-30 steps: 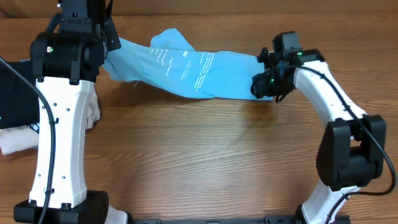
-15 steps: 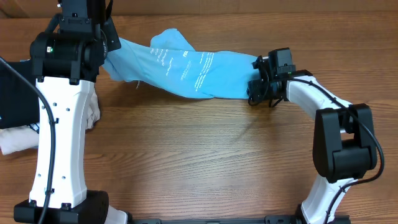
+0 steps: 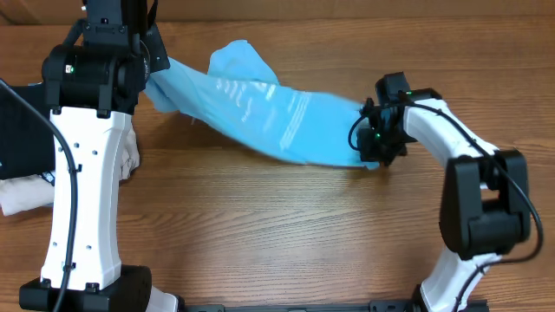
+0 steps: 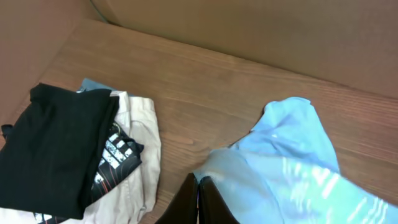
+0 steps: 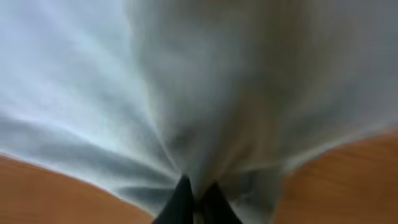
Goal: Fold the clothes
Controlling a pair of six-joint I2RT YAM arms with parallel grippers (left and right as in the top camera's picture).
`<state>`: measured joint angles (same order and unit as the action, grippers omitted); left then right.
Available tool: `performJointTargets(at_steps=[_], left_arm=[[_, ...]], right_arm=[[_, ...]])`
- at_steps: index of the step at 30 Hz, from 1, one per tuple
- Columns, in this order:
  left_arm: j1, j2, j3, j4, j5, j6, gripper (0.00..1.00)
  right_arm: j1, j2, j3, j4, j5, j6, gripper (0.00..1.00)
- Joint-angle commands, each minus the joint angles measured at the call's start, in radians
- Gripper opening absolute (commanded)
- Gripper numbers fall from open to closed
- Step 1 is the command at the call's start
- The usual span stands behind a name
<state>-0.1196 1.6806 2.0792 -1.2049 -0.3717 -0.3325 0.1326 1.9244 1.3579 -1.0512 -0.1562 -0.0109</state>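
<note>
Two grippers hold the sky-blue T-shirt (image 3: 260,108), which stretches as a band across the upper middle of the overhead frame, above the wooden table (image 3: 260,234). The left gripper (image 4: 199,194) is closed on the shirt's upper-left end, and fabric spills away from its tips toward the lower right of the left wrist view. The right gripper (image 3: 371,143) is clamped on the right end, with cloth bunched directly above its pinched tips in the right wrist view. The white print on the shirt is smeared and unreadable. At the left lie a black folded garment (image 4: 56,149) and a cream one (image 4: 142,140). A second ago the right jaws stood apart. The shirt's right end now sits lower in the frame.
</note>
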Motion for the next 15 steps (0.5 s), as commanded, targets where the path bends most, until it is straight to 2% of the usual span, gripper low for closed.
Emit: performJointTargets(at_steps=[1,5,6,7,8,9,15], left_arm=[[0.008,-0.01,0.003,0.005,-0.002,0.019,0.04],[0.008,-0.01,0.003,0.004,-0.003,0.019,0.04],[0.008,-0.01,0.003,0.001,-0.001,0.019,0.04],[0.008,-0.01,0.003,-0.003,0.0,0.019,0.04],[0.008,-0.01,0.003,-0.007,0.0,0.018,0.04],[0.008,-0.01,0.003,-0.011,0.003,0.018,0.04],[0.008,-0.01,0.003,-0.02,0.007,0.018,0.04]], right_arm=[[-0.003,-0.266,0.165,-0.01,0.058,0.068,0.04],[-0.03,-0.344,0.268,0.145,0.212,0.053,0.04],[-0.042,-0.335,0.266,0.165,0.207,0.053,0.08],[-0.05,-0.32,0.265,0.166,0.204,0.057,0.22],[-0.057,-0.296,0.265,0.156,0.198,0.057,0.43],[-0.059,-0.271,0.264,0.144,0.196,0.057,0.54],[-0.059,-0.054,0.264,0.061,0.195,0.057,0.6]])
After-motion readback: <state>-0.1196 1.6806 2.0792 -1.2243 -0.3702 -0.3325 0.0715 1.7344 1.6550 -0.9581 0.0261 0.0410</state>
